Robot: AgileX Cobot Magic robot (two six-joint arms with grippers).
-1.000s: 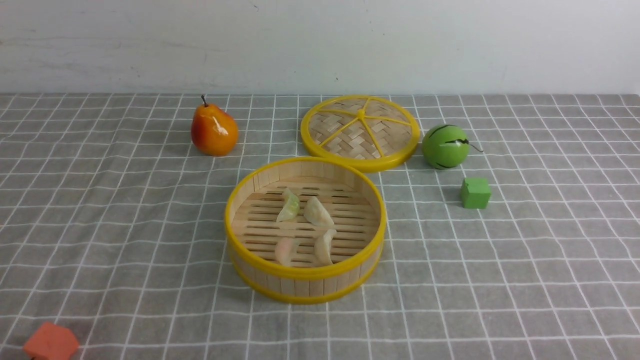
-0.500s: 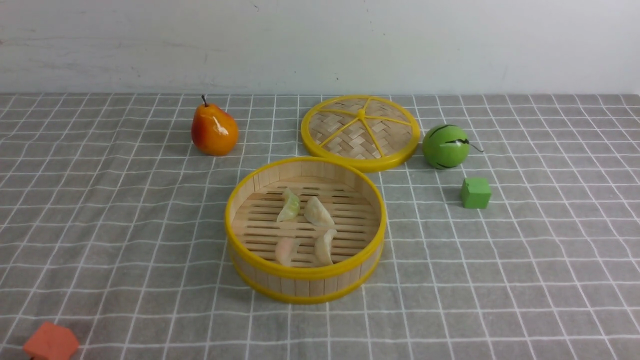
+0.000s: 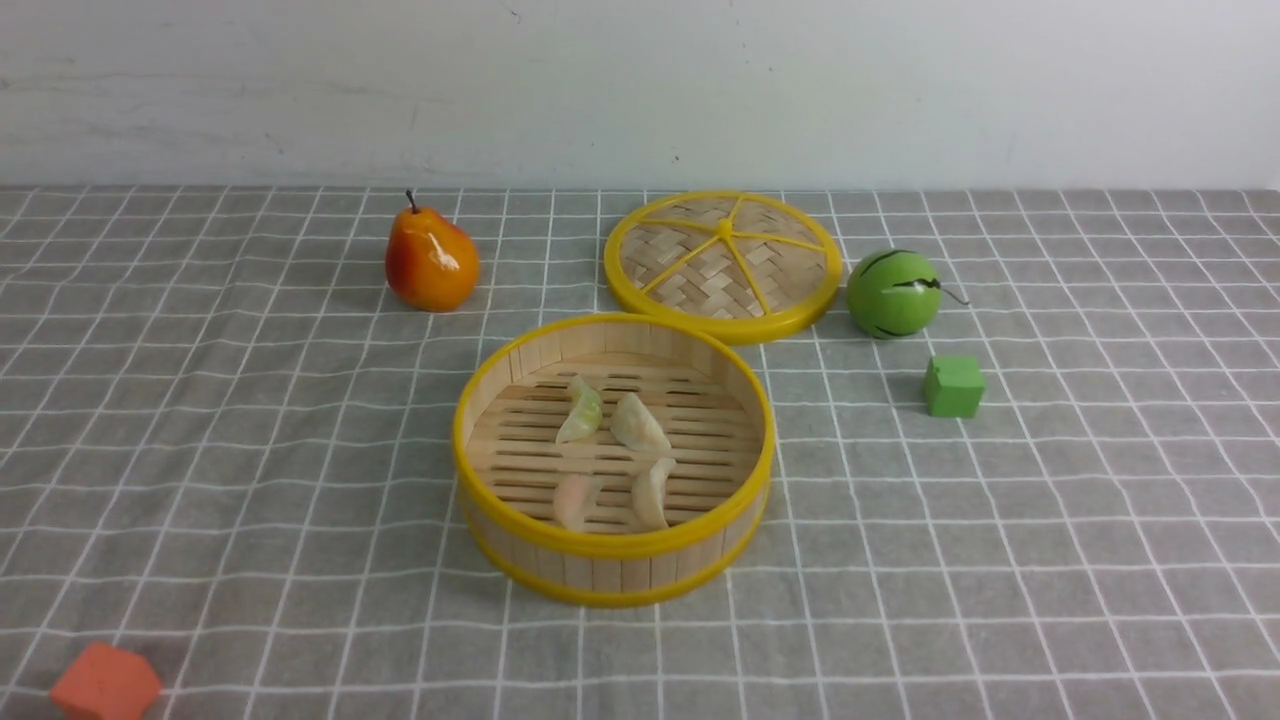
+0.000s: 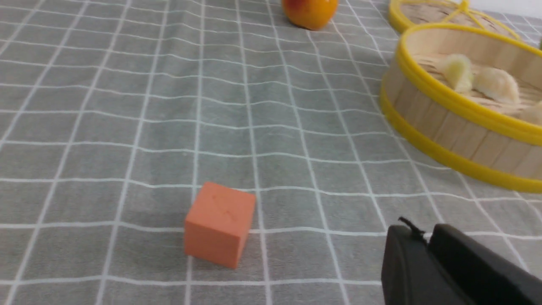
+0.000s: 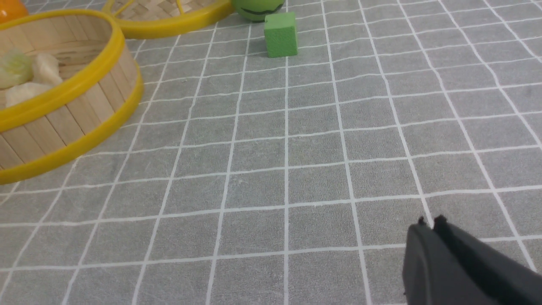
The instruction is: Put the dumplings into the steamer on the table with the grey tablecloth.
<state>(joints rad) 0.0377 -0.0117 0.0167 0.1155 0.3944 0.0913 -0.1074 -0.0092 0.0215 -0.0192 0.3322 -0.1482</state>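
All four dumplings (image 3: 612,455) lie in the steamer (image 3: 612,545) mid-table; my left pincer (image 4: 427,241) and right pincer (image 5: 428,231) are closed on nothing, low over the cloth (image 3: 250,420); I judge it best to keep both clear of the rim.

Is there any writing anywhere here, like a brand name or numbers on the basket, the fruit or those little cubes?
None: no word, number, brand or sign can be read in any view.
The steamer, its lid, the pear, the green striped ball, the green cube and the orange cube are all unmarked.
The grey tablecloth carries only a grid of white lines.
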